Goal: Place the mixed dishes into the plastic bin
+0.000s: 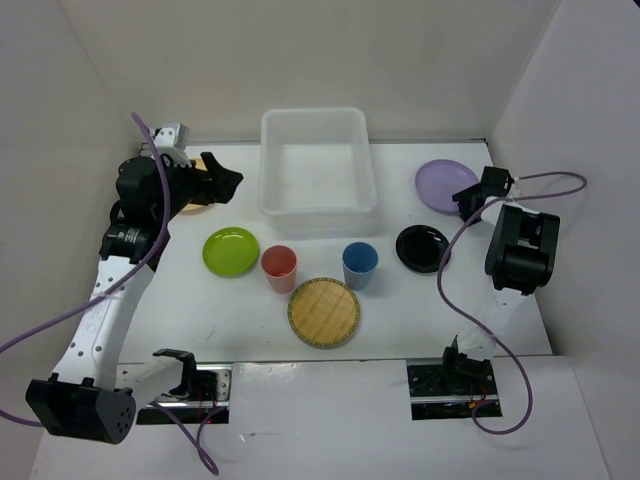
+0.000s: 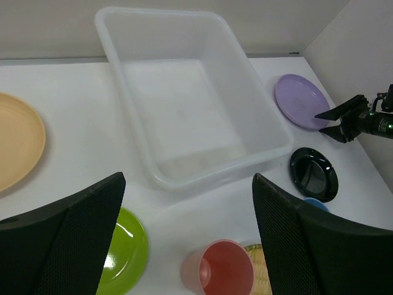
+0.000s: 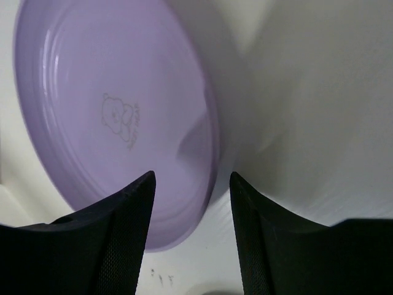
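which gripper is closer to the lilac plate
Right. The right gripper is at the rim of the lilac plate; the left gripper is far across the bin.

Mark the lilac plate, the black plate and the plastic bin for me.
lilac plate (image 1: 440, 182): top external view, middle of its face.
black plate (image 1: 420, 246): top external view, its centre well.
plastic bin (image 1: 315, 172): top external view, bare floor inside.

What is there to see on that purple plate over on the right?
The purple plate is small, round and shallow, smooth like plastic, lilac all over, with a faint bear outline printed in its middle. It lies flat on the white table, right of the bin and beyond the black plate. The open right gripper hangs at its rim; whether it touches cannot be told.
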`<state>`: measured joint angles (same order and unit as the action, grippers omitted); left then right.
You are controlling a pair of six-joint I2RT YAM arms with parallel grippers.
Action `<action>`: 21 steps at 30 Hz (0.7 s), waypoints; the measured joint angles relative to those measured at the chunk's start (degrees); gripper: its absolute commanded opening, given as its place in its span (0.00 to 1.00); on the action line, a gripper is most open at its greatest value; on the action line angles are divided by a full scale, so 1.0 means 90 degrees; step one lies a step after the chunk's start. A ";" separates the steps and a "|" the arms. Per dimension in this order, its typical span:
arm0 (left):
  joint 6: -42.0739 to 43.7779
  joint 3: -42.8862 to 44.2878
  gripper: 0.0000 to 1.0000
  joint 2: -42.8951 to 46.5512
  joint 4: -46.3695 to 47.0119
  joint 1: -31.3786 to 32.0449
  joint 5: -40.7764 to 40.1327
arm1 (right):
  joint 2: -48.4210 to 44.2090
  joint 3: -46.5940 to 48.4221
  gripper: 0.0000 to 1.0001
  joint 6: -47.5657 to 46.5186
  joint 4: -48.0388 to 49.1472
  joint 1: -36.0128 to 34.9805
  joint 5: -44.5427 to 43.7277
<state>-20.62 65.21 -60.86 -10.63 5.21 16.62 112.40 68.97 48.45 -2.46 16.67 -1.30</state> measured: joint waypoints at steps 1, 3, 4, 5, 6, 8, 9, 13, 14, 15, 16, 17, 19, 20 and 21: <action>-0.0036 0.0002 0.91 0.0000 0.0000 -0.0010 0.0005 | 0.0049 0.0015 0.58 0.0034 0.0005 0.0015 -0.0002; -0.0061 -0.0002 0.91 0.0000 0.0000 -0.0039 0.0007 | 0.0126 0.0092 0.53 0.0121 0.0044 0.0041 0.0017; -0.0066 -0.0010 0.92 0.0002 0.0012 -0.0063 0.0007 | 0.0197 0.0153 0.47 0.0168 0.0092 0.0058 0.0015; -0.0068 -0.0029 0.92 0.0005 0.0032 -0.0085 -0.0002 | 0.0248 0.0185 0.37 0.0204 0.0126 0.0068 0.0019; -0.0068 -0.0058 0.92 0.0015 0.0032 -0.0104 -0.0010 | 0.0296 0.0216 0.30 0.0214 0.0151 0.0080 0.0022; -0.0068 -0.0117 0.92 0.0053 0.0005 -0.0151 -0.0080 | 0.0401 0.0228 0.21 0.0325 0.0206 0.0107 0.0051; -0.0068 -0.0131 0.92 0.0070 -0.0007 -0.0168 -0.0109 | 0.0425 0.0231 0.17 0.0355 0.0231 0.0119 0.0066; -0.0068 -0.0138 0.93 0.0151 -0.0019 -0.0255 -0.0168 | 0.0503 0.0257 0.00 0.0457 0.0304 0.0136 0.0073; -0.0070 -0.0138 0.93 0.0175 -0.0027 -0.0277 -0.0177 | 0.0517 0.0265 0.00 0.0476 0.0306 0.0136 0.0075; -0.0070 -0.0138 0.93 0.0202 -0.0036 -0.0296 -0.0180 | 0.0527 0.0282 0.00 0.0495 0.0304 0.0136 0.0073; -0.0070 -0.0138 0.93 0.0236 -0.0053 -0.0308 -0.0187 | 0.0539 0.0301 0.00 0.0498 0.0299 0.0136 0.0073; -0.0070 -0.0138 0.94 0.0260 -0.0078 -0.0328 -0.0192 | 0.0542 0.0306 0.00 0.0503 0.0301 0.0136 0.0075; -0.0068 -0.0138 0.94 0.0325 -0.0129 -0.0362 -0.0199 | 0.0532 0.0306 0.00 0.0503 0.0296 0.0136 0.0083; -0.0070 -0.0138 0.94 0.0359 -0.0146 -0.0372 -0.0202 | 0.0515 0.0304 0.00 0.0503 0.0272 0.0136 0.0100; -0.0070 -0.0141 0.94 0.0389 -0.0155 -0.0379 -0.0202 | 0.0493 0.0301 0.00 0.0503 0.0238 0.0136 0.0114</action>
<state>-21.26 63.94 -57.36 -12.03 1.80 14.81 116.84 71.68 52.97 -0.32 17.89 -0.27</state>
